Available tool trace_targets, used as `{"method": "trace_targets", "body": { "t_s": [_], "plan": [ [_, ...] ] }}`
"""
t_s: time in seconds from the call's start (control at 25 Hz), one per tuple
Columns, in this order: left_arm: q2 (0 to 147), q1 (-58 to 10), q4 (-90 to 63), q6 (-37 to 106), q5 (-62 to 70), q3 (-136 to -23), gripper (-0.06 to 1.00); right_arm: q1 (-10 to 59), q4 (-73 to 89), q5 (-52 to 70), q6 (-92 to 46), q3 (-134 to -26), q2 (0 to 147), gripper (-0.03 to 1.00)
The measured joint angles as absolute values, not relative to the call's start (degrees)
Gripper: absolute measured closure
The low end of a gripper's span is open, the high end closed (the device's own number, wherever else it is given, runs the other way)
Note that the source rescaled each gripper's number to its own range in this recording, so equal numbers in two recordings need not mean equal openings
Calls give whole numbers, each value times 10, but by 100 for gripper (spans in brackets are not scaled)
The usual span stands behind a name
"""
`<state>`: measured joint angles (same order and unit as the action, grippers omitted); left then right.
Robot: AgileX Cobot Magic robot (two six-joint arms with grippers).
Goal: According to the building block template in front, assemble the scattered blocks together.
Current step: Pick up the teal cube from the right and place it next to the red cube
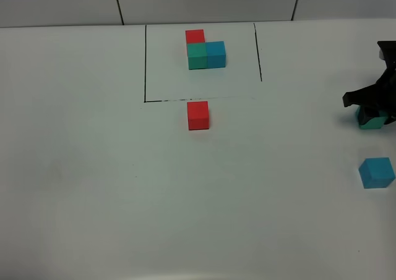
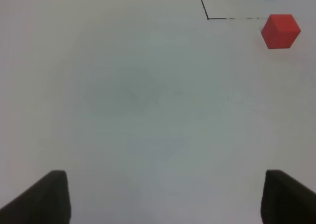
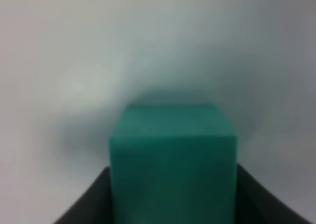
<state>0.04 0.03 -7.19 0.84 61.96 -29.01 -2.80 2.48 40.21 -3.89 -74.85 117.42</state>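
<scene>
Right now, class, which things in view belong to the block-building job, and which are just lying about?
Job: template; red cube; green cube, in the shut right gripper; blue cube.
Lying about: no stray items; only table, wall and the open left gripper.

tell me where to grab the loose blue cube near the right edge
Pinch two opposite side faces of the blue cube, coming straight down from above. It sits flat on the table with nothing touching it, but looks turned slightly, so the jaws should probably rotate to meet its faces squarely.
</scene>
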Motion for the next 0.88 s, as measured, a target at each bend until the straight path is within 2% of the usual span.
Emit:
{"method": "trace_targets", "body": {
  "t_s": [0.16,0.32,0.88],
  "plan": [
    [0,0,-72,8,620,-290,10,-14,15,430,-24,-749,1168,97],
    [0,0,-72,8,620,-290,10,39,-4,463,34,-749,1135,97],
    [0,0,-72,8,620,-290,11,334,-50,464,359,-709,1094,97]
  ]
}}
